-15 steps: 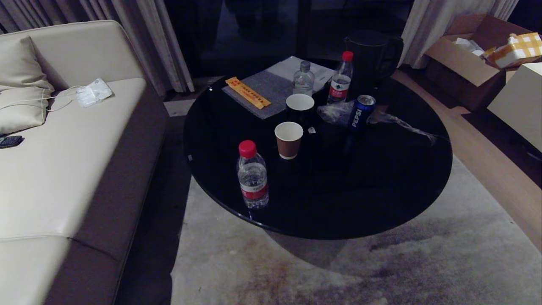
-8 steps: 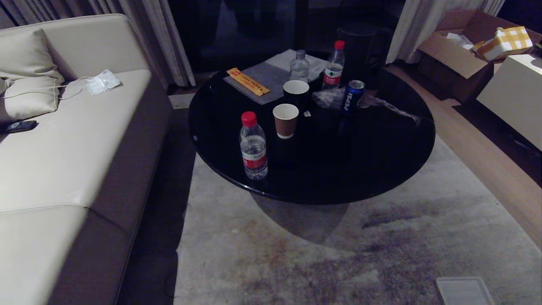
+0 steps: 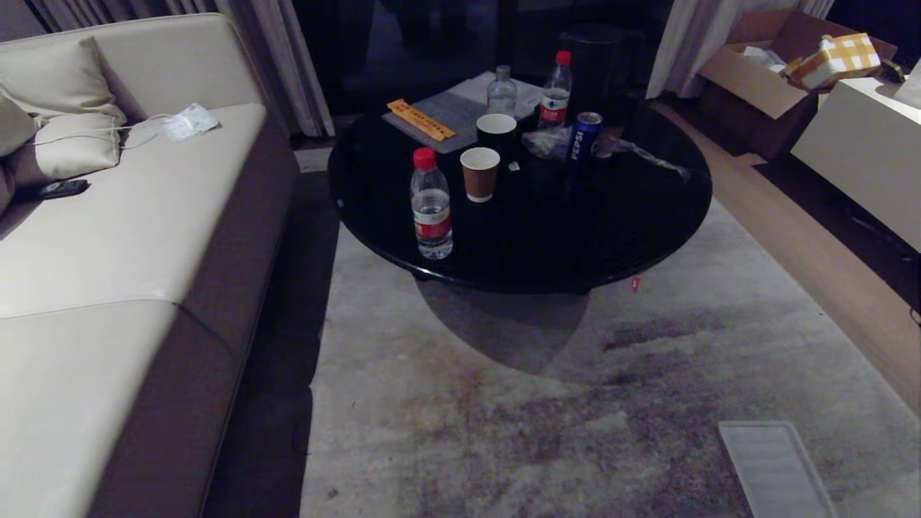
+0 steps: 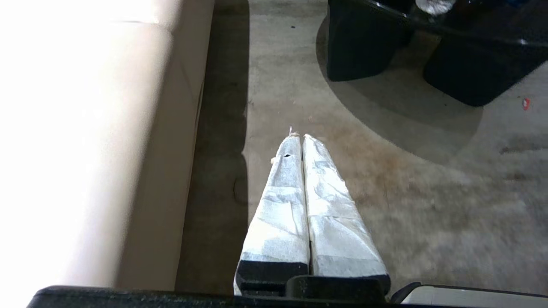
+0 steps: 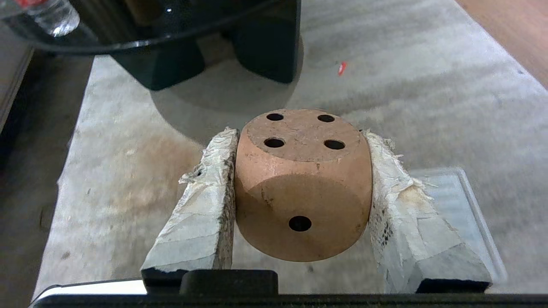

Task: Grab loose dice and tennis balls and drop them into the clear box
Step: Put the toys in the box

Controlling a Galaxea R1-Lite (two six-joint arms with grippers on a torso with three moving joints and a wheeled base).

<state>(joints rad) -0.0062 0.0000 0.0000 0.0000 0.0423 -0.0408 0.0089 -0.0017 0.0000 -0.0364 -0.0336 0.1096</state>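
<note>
Jaws of right gripper (image 5: 302, 188) clamp tan die (image 5: 302, 184) above carpet (image 5: 128, 171); left gripper (image 4: 301, 139) pressed shut, empty, over carpet.

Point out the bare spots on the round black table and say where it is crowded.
The round black glass table is bare along its near and right side, bordered by the red-capped water bottle, brown paper cup and blue Pepsi can. The far side is crowded with bottles, a black cup, a grey mat and crumpled plastic.

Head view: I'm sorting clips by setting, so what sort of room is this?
Probably a living room or hotel lounge: a cream sofa, a round black coffee table with bottles and cups, and a carpet.
</note>
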